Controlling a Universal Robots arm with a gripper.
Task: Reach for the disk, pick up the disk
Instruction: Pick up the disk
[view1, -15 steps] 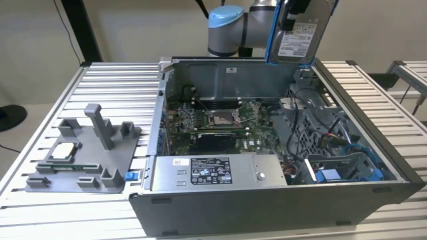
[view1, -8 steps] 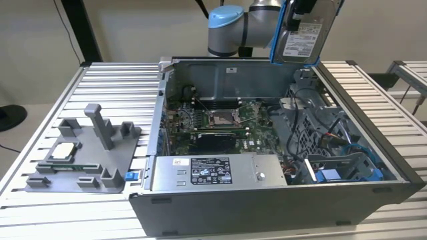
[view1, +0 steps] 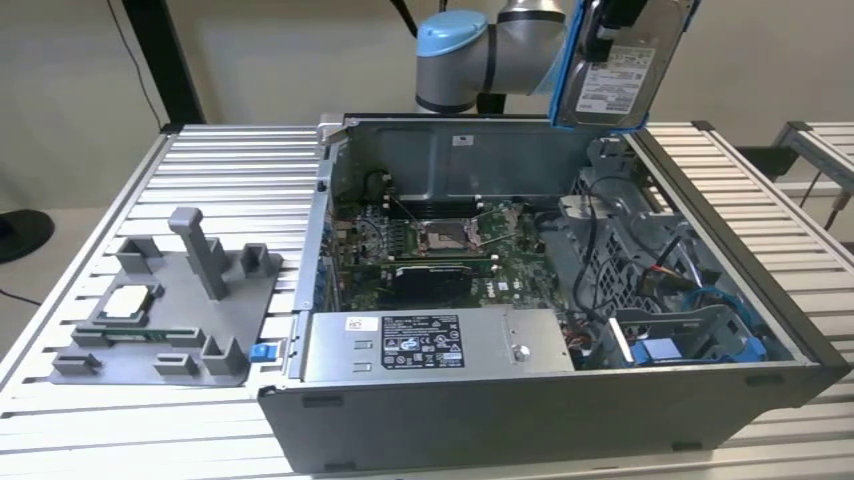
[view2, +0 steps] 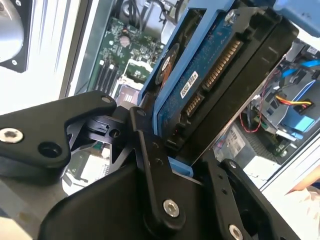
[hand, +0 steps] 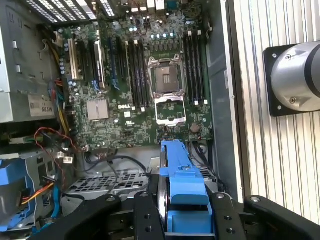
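The disk (view1: 611, 72) hangs upright above the back right corner of the open computer case (view1: 534, 400), its white label facing the exterior view. Blue rails run along its long edges. My gripper (view1: 617, 18) is shut on the disk from above, at the top edge of the exterior view. In the second wrist view the black fingers (view2: 150, 150) clamp both faces of the disk (view2: 200, 75), whose blue circuit board and connector show. In the first wrist view the disk (hand: 181, 182) is seen edge-on between the fingers (hand: 145, 215), high over the motherboard (hand: 135, 80).
Inside the case lie the motherboard (view1: 441, 240), a power supply (view1: 427, 345) and a blue drive bay (view1: 681, 345) with cables. A grey fixture with posts (view1: 180, 300) holding a small silver chip (view1: 123, 303) stands on the slatted table (view1: 227, 170) at the exterior view's left.
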